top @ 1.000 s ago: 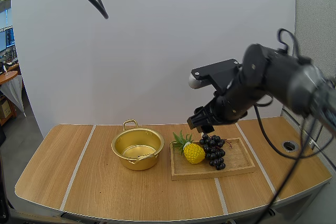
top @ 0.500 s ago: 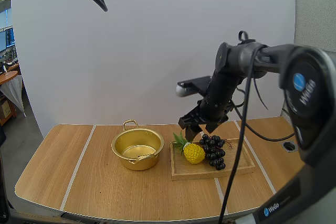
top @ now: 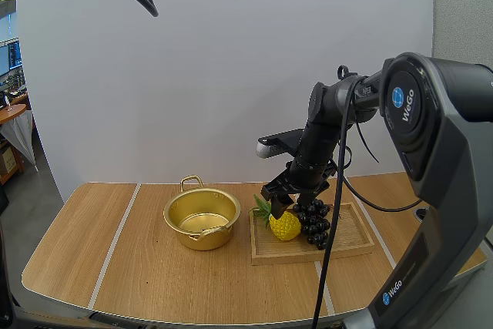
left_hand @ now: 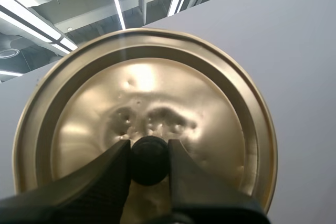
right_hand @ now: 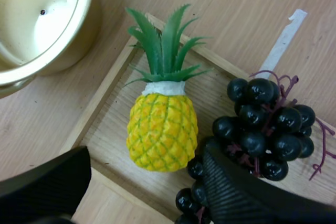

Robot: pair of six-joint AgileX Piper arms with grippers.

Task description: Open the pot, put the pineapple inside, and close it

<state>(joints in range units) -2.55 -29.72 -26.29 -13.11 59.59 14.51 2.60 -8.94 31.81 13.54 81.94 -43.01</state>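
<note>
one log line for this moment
left end effector: shut on lid | right end effector: open over pineapple on tray | pot: open

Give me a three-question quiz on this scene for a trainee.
1. True or false: the lid sits on the pot.
2. Fill in: the pineapple lies on the tray beside the ____.
3. The open right gripper is poised over: A) the pot B) the pineapple C) the lid.

Key: 1 false, the left gripper holds the lid by its knob; 2 grapes; 3 B.
</note>
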